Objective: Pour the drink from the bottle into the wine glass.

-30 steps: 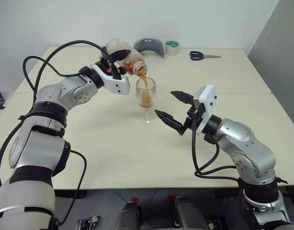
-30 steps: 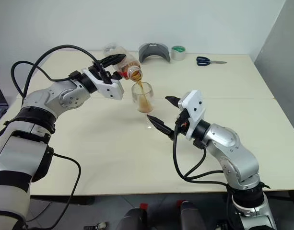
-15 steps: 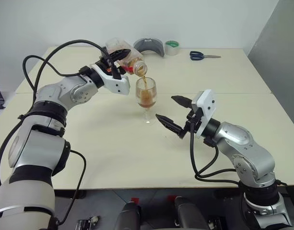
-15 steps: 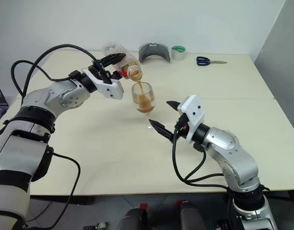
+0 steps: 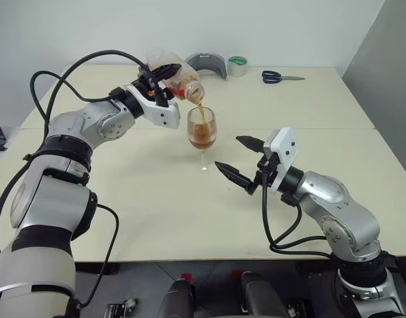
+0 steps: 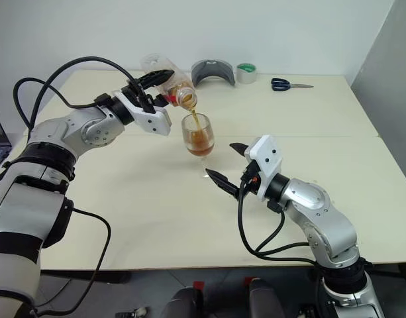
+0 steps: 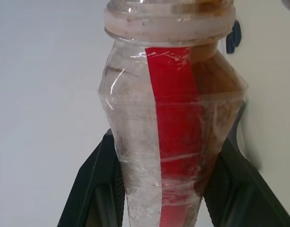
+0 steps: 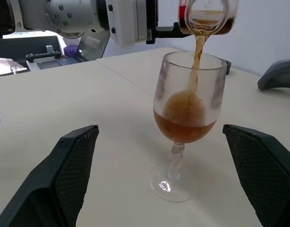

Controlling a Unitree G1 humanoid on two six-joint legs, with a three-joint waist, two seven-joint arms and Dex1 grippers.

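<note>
Left gripper [image 5: 164,71] fingers [image 7: 95,189] clamped on the bottle [image 5: 175,78], held tipped mouth-down just above the rim of the wine glass [image 5: 202,136]: angle suited to a thin, controlled stream. Cap off; red label strip visible along the bottle wall. The drink [image 8: 185,124] falling into the bowl, filling roughly its lower half, some remaining in the bottle neck. Glass upright on the surface [image 5: 143,192], foot flat, near centre. Right gripper [image 5: 237,159] raised a short way off from the glass, fingers [image 8: 71,165] spread wide and aimed toward it, touching nothing; probably positioned to steady against tipping. Pour judged well advanced, not finished.
</note>
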